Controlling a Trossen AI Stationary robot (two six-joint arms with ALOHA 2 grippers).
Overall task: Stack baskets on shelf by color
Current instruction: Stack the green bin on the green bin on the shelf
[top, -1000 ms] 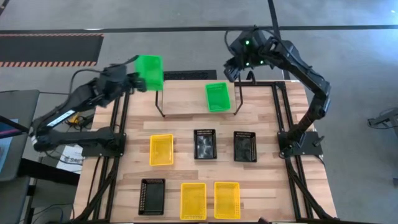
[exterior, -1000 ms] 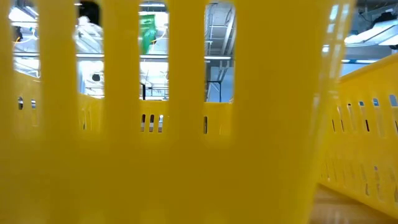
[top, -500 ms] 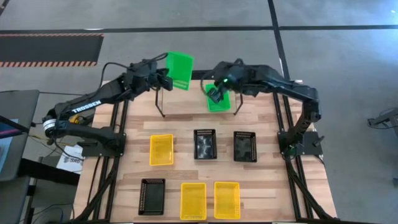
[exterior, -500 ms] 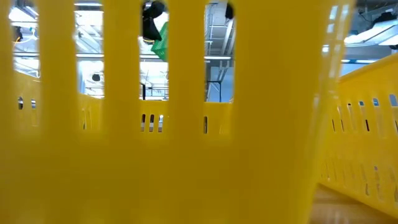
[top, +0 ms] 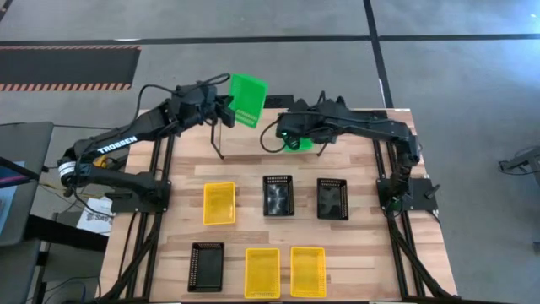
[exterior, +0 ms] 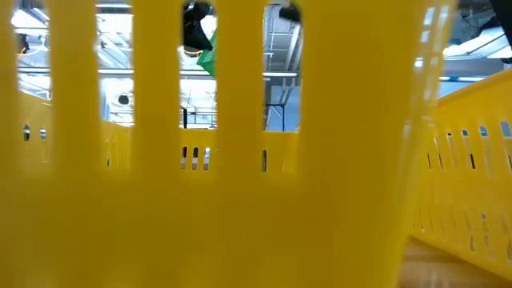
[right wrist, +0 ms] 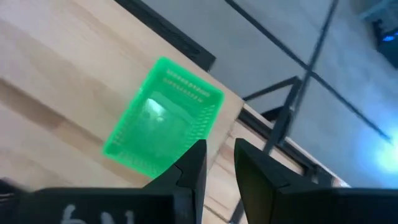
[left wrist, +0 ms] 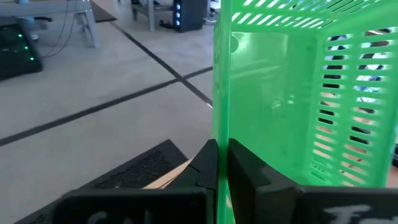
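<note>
My left gripper (top: 226, 111) is shut on a bright green basket (top: 247, 99), carried in the air above the left end of the shelf (top: 218, 145). The low view shows that basket (exterior: 207, 50) through the slits of a yellow basket. A second green basket (right wrist: 163, 118) rests flat on the shelf's pale wood top; in the high view my right arm covers most of it (top: 300, 143). My right gripper (right wrist: 219, 155) hovers over that basket's edge, its fingers a narrow gap apart, touching nothing that I can see. My left gripper pinches one side wall (left wrist: 219, 134) of the green basket, one finger (left wrist: 205, 167) on each face of it. The basket is lifted clear and tipped on its side, standing beyond the fingertips. From which side the fingers come does not show plainly.
On the table nearer than the shelf lie a yellow basket (top: 219, 203) and two black baskets (top: 278, 195) (top: 332, 198). At the near edge lie a black one (top: 206, 267) and two yellow ones (top: 261, 272) (top: 307, 271). A yellow basket's wall (exterior: 240, 200) blocks most of the low view.
My left gripper has carried its green basket toward the table's right, over the shelf's left end, and turned it. My right gripper has swung from beyond the far edge down and toward the near side, arriving over the green basket on the shelf.
</note>
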